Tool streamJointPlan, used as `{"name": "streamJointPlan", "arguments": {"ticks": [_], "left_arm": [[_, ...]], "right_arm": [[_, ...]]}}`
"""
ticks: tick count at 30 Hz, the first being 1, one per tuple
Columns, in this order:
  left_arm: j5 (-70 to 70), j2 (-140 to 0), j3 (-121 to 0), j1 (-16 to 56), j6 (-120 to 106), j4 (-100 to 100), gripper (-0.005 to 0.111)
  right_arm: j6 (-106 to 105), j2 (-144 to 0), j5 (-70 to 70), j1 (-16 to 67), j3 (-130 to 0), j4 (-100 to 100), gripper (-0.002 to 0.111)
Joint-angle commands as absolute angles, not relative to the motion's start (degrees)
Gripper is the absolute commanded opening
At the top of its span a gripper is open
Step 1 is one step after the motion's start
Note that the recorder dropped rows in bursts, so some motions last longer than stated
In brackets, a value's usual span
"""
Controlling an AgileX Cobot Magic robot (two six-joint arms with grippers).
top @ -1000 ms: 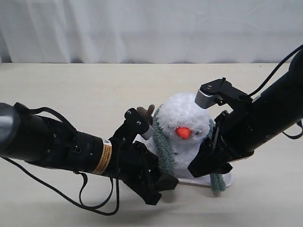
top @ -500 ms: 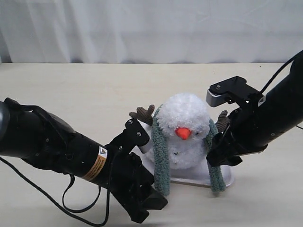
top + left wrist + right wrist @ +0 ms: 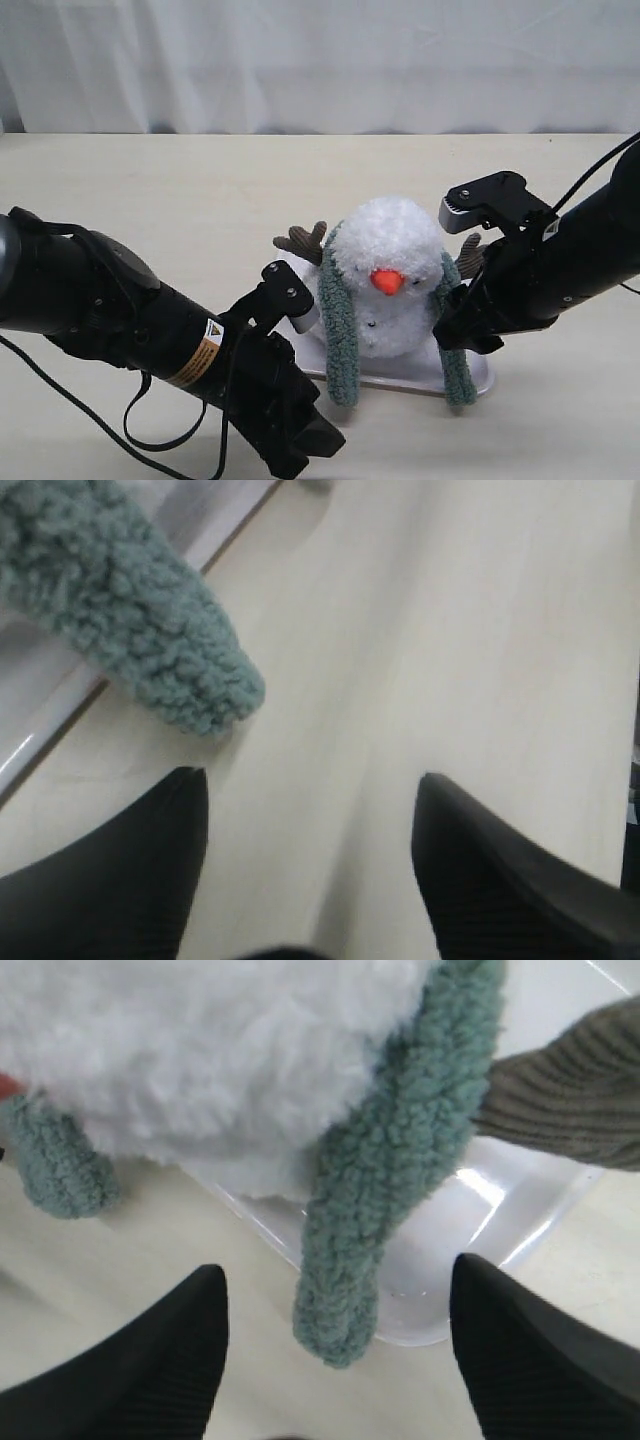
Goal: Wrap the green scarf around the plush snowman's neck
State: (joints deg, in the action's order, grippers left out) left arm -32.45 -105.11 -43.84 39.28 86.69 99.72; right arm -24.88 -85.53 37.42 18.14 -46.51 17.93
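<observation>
**Scarf draped on snowman, both grippers empty**

The snowman [image 3: 388, 275] sits upright on a pale tray [image 3: 482, 378] near the middle of the bench [image 3: 180, 200], its orange nose [image 3: 386, 281] towards the camera. The scarf [image 3: 338, 330] runs behind the head and hangs down the front in two strands, one on each side of the face. The strands are not crossed, and the front of the neck is bare white fluff. Both ends reach down to the tray's front rim, and in the left wrist view one end lies over the rim onto the bench.

The left gripper [image 3: 312, 780] is low over bare bench just in front of the tray. Its jaws are spread and hold nothing, and the nearer scarf end lies just beyond its fingertips, apart from them.

The right gripper [image 3: 340, 1266] is at the snowman's other side, jaws also spread and empty. The other scarf end hangs ahead of it, in line with the gap between the jaws and touching neither one. In the exterior view this arm covers the middle of that strand and part of the brown twig arm [image 3: 468, 255] behind it. A white curtain [image 3: 320, 60] closes off the back.
</observation>
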Motion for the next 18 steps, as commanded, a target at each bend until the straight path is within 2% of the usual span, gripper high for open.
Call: {"name": "streamJointPlan", "arguments": {"ticks": [1, 9, 14, 18], "left_arm": [[-31.4, -104.4, -44.1, 39.2, 87.2, 99.9, 0.057], [-25.1, -102.2, -44.1, 39.1, 87.2, 99.9, 0.056], [-23.9, -101.0, -44.1, 39.1, 87.0, 99.9, 0.056], [-22.2, -101.0, -44.1, 39.1, 87.0, 99.9, 0.056]], "right_arm": [[-28.5, -87.6, 36.9, 18.1, -45.8, 23.1, 0.059], [-29.4, -90.5, 36.9, 18.1, -47.2, 26.1, 0.047], [-29.7, -90.5, 37.6, 18.1, -47.2, 27.6, 0.027], [-32.5, -90.5, 38.0, 18.1, -47.2, 30.3, 0.005]]}}
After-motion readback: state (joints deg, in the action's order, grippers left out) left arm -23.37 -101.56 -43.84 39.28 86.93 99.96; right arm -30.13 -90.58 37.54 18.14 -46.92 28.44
